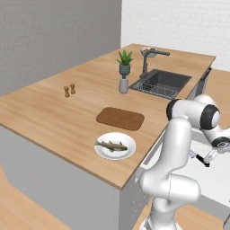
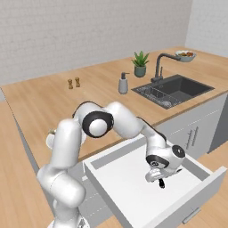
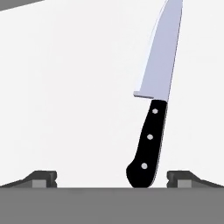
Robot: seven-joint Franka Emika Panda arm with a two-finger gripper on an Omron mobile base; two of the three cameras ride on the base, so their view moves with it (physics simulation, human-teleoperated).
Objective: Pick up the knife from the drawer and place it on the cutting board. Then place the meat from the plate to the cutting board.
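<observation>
The knife [image 3: 151, 131] lies flat on the white floor of the open drawer [image 2: 120, 178], blade pointing away from the hand, black handle nearest. My gripper [image 3: 112, 179] hangs open just above it. The handle sits between the fingertips [image 3: 180, 178], closer to the right one and touching neither. From the base, the gripper [image 2: 159, 179] reaches down into the drawer [image 1: 211, 179]. On the counter the dark cutting board [image 1: 120, 118] lies bare. In front of it, the white plate [image 1: 129, 152] holds the meat [image 1: 111, 145].
A sink [image 1: 162, 83] with a faucet [image 1: 146, 63] sits at the far end of the counter. Beside it stand a soap bottle [image 1: 123, 85] and a potted plant [image 1: 124, 62]. Two small shakers [image 1: 69, 90] stand left of the board. The drawer's front wall [image 2: 191, 200] juts into the aisle.
</observation>
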